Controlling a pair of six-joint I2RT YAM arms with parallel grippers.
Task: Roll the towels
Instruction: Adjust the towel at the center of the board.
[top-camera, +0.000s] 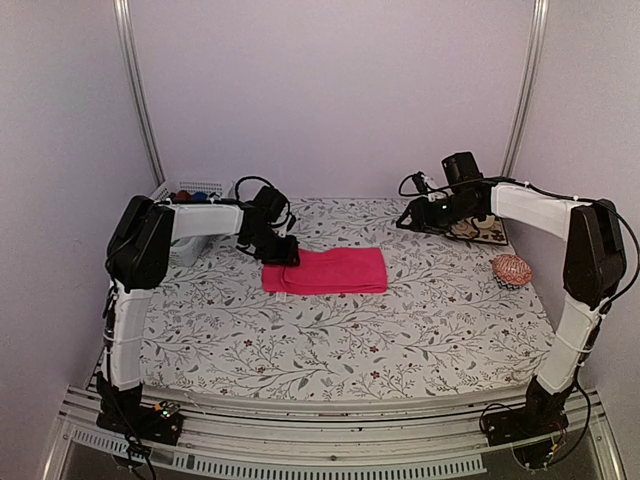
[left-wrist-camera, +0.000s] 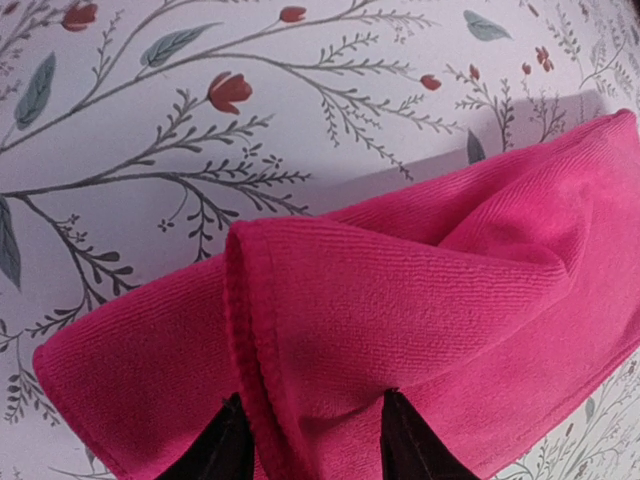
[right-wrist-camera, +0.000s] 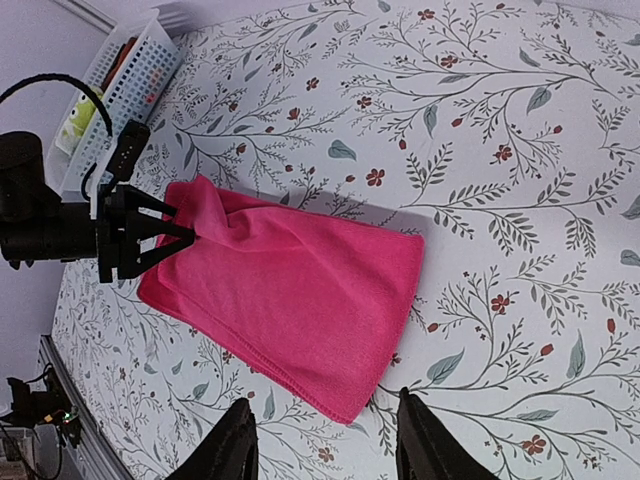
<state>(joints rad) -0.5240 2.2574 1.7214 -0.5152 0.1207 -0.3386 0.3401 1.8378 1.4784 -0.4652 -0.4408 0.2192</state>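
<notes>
Pink towel (top-camera: 326, 271) is lying folded on the floral table (top-camera: 400, 330), its left end bunching between the gripping left gripper (top-camera: 283, 250); right gripper (right-wrist-camera: 325, 445) is hovering open, holding nothing

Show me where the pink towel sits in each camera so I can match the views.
Top external: the pink towel lies near the centre of the picture.
Left wrist: the pink towel fills the lower half, with a fold at bottom centre.
Right wrist: the pink towel is centre-left.
Shared landmark: the left gripper straddling the towel's folded end, visible in all three views.
</notes>
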